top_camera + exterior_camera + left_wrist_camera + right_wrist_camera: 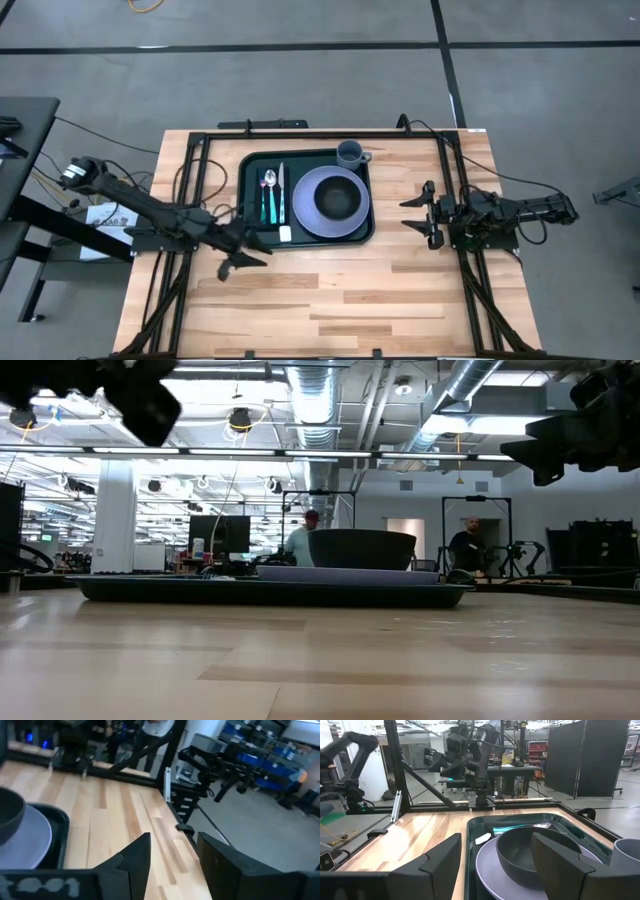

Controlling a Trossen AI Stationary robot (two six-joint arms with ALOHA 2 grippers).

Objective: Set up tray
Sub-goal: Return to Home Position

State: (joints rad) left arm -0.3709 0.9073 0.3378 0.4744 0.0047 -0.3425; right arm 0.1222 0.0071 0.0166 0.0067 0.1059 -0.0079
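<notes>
The dark green tray [252, 200] lies on the wooden table, far of centre. On it rest a lavender plate [306, 210] with a dark bowl [340, 197], a grey-blue cup [350, 153] at the far right corner, a spoon [268, 195] and a knife [281, 190] with teal handles, and a small white piece [286, 233]. My left gripper [245, 263] is open and empty above the table, just off the tray's near left corner. My right gripper [410, 214] is open and empty to the right of the tray, facing the bowl [530, 850].
Black frame rails [190, 180] run along the table's left, right and far sides. Bare wood [350, 300] lies between the tray and the near edge. In the low view, people [466, 545] stand in the room behind the tray [270, 592].
</notes>
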